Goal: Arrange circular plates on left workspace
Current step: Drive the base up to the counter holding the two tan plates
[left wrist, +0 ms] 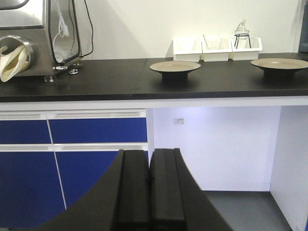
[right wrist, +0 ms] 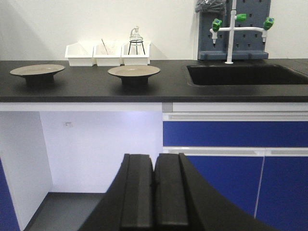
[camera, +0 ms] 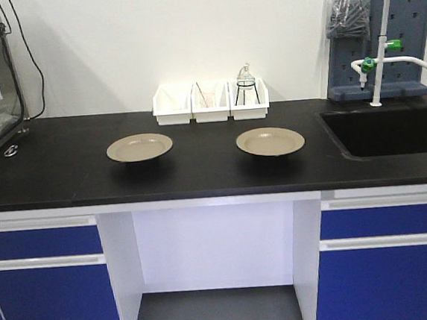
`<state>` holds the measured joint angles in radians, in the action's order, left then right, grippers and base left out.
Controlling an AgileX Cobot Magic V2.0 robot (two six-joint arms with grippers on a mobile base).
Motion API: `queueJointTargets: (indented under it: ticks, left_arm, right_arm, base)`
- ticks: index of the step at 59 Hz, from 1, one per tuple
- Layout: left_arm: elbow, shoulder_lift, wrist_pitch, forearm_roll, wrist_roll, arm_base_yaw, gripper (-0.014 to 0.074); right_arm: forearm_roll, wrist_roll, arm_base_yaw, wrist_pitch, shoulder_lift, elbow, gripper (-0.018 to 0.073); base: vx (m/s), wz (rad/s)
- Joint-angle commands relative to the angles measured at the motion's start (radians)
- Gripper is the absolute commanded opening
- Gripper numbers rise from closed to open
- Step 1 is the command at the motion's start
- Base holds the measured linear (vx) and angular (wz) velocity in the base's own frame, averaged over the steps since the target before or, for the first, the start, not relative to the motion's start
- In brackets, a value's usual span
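Left hand [left wrist: 149,160] and right hand [right wrist: 155,161] are both pinched closed, empty. Either should widen before rim-gripping the glossy beige round plate [camera: 269,141] at three o'clock.

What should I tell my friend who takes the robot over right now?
Left pincer: shut, holding nothing, raised above the height of the benchtop.
Right pincer: the same, shut and holding nothing.
Plates: both on the black benchtop, apart, in front of the white bins. The left plate sits left of the middle; the right plate is nearer the sink.
Done: nothing picked up yet.
Left: probably carry the right plate over to the left side, maybe the left plate too.
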<state>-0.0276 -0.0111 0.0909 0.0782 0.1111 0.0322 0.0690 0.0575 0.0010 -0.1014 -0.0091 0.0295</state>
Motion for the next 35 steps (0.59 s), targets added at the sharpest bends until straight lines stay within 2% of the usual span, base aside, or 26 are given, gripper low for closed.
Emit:
queueJointTargets:
  ticks: [1,35]
  left_arm:
    - [-0.012,-0.015,-0.091,0.001,-0.01,-0.005,0.0002]
    - [-0.012,-0.015,-0.091,0.001,-0.01,-0.005,0.0002]
  right_arm:
    - [-0.006,0.003,-0.006,0.078,-0.017,0.006,-0.0003]
    - [-0.006,0.003,-0.006,0.078,-0.017,0.006,-0.0003]
  base:
    - [0.44,0.03]
    - [0.45,0.0]
